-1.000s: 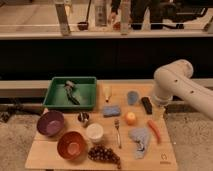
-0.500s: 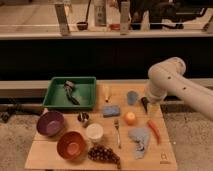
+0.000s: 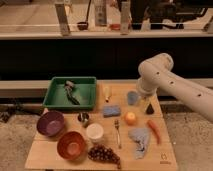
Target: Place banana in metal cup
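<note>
As the arm has swung left, gripper (image 3: 148, 107), open and empty, hangs beside blue cup (image 3: 132, 97), which stands between it and banana (image 3: 106, 92); metal cup (image 3: 84, 118) near tray (image 3: 70, 79), sponge (image 3: 111, 110) alongside.

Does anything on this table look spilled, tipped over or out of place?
Nothing stands out. The banana lies beside the tray, the metal cup stands upright, and only the cloth is crumpled. The gripper hangs open near the blue cup, holding nothing.
</note>
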`<state>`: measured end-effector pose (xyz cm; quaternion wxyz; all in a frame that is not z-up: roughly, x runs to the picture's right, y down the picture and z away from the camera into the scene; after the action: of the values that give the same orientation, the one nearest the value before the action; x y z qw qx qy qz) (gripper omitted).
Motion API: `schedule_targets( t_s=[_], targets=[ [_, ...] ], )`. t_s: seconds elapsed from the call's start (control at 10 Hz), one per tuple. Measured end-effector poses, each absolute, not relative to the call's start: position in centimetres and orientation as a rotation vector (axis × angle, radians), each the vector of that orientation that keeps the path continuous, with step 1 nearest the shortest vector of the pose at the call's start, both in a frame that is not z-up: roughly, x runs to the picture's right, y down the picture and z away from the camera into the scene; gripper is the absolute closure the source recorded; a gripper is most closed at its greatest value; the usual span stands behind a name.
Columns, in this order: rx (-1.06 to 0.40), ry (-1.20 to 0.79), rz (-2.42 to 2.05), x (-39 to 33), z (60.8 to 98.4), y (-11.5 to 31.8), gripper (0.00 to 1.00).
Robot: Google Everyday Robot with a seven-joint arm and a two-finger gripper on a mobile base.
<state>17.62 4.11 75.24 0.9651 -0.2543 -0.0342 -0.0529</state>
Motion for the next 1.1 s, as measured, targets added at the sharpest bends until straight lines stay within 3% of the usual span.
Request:
schedule_targets(
  t_s=[1.1],
  targets=[
    [-0.465,-0.145,-0.189,10.9,79.6,1.4,0.20]
  ],
)
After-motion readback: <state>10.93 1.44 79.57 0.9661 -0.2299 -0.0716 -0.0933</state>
